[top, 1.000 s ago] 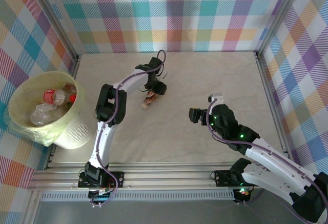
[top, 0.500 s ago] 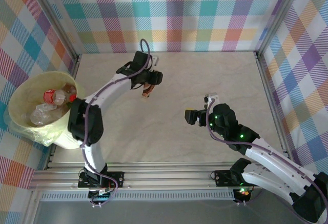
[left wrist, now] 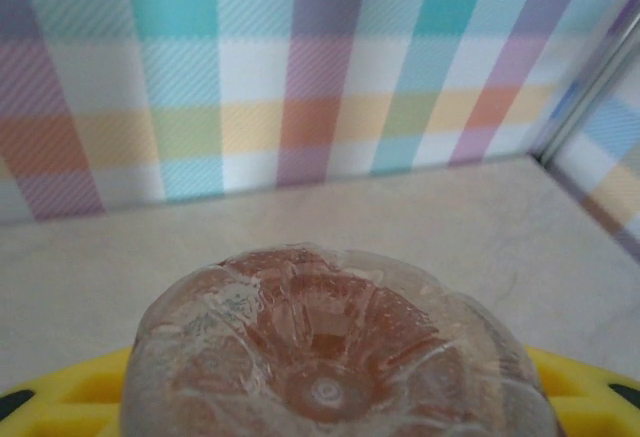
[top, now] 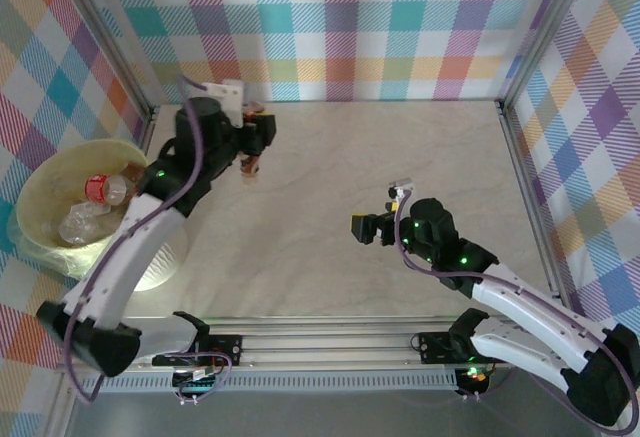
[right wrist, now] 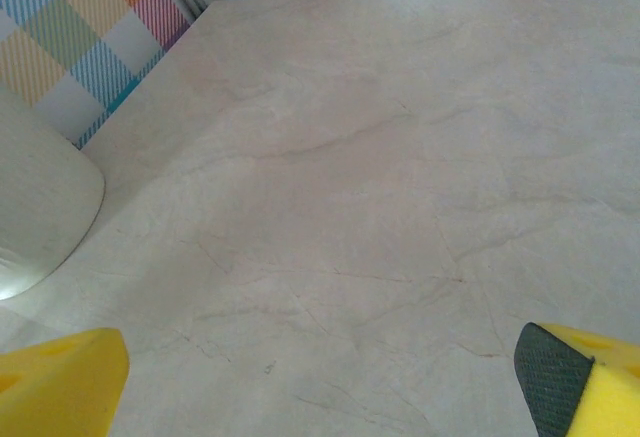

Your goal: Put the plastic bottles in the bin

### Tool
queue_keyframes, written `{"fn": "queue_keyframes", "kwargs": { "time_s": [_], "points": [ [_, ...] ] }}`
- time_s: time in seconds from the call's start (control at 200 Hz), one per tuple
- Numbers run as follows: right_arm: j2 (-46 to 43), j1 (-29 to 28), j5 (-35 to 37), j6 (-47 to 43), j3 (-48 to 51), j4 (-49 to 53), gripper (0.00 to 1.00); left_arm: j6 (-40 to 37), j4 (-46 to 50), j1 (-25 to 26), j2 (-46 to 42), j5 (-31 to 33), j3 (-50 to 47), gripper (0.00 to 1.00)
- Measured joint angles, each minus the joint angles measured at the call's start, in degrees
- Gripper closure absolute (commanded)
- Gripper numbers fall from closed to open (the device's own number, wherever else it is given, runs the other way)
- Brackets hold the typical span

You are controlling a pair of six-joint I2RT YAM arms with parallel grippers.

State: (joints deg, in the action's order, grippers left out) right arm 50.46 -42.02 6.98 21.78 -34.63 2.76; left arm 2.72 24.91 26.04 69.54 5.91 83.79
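Over in the upper left of the overhead view, the left gripper (top: 256, 140) is clenched on a crushed brown bottle (top: 250, 164). The bottle pokes out of the jaws toward the lower part of the frame, above the table (top: 330, 297). From the left wrist you look straight along it: the bottle's ribbed, petal-shaped base bulges up in the lower middle of the frame. It is squeezed between the two yellow pads (left wrist: 60, 397), one at the lower left corner and one at the lower right, with the checked wall (left wrist: 300, 77) behind. So the bottle sits right between the jaws, touching both, not beside them.

The bin (top: 150, 257) stands at the left edge of the overhead view, left of the held bottle and lower in the frame. The gripper is near its rim but not over its mouth. Inside it lie several clear bottles (top: 82, 225), one with a red cap.

The right gripper (top: 360, 229) hangs right of centre, well apart from both bottle and bin, jaws spread wide with nothing between them. In its wrist view the yellow fingertips (right wrist: 60, 382) sit at the two lower corners over bare table, and the bin's pale wall curves in at the left edge
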Motion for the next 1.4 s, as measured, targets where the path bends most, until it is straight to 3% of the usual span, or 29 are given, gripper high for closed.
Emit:
{"fn": "queue_keyframes", "kwargs": {
  "time_s": [0.17,0.38,0.47,0.59,0.7,0.875,0.99,1.135,1.4],
  "points": [
    [2.82,-0.02,-0.24,0.0,-0.81,-2.05,0.0,-3.85,7.26,0.0,-4.55,9.75,10.97,0.47],
    [7.04,0.0,-0.46,-0.2,-2.32,-4.96,0.0,-10.36,11.17,-1.68,-6.27,32.04,19.45,0.48],
    [9.2,0.0,-1.22,-0.76,-3.78,-5.25,0.0,-13.4,10.8,-6.86,-5.84,39.98,21.27,0.49],
    [11.21,-0.02,-2.58,-1.95,-6.32,-5.33,0.0,-14.6,10.82,-19.41,-4.61,44.33,22.1,0.49],
    [11.39,0.0,-3.43,-2.8,-7.52,-5.64,0.0,-13.97,11.23,-29.97,-2.95,44.13,21.92,0.49],
    [11.39,0.0,-3.8,-3.21,-7.89,-5.62,0.0,-8.22,11.23,-49.22,-2.64,38.45,16.37,0.49],
    [11.39,-0.02,-4.07,-3.43,-7.91,-5.22,0.0,-3.87,10.91,-57.75,-2.73,35.28,12.39,0.49],
    [11.37,0.0,-4.09,-3.45,-7.91,-5.05,0.0,0.66,7.96,-64.24,-2.23,32.15,7.13,0.46],
    [11.37,0.0,-4.04,-3.39,-7.91,-5.09,0.0,5.42,8.57,-65.55,0.55,27.91,4.07,0.42]
  ]
}}
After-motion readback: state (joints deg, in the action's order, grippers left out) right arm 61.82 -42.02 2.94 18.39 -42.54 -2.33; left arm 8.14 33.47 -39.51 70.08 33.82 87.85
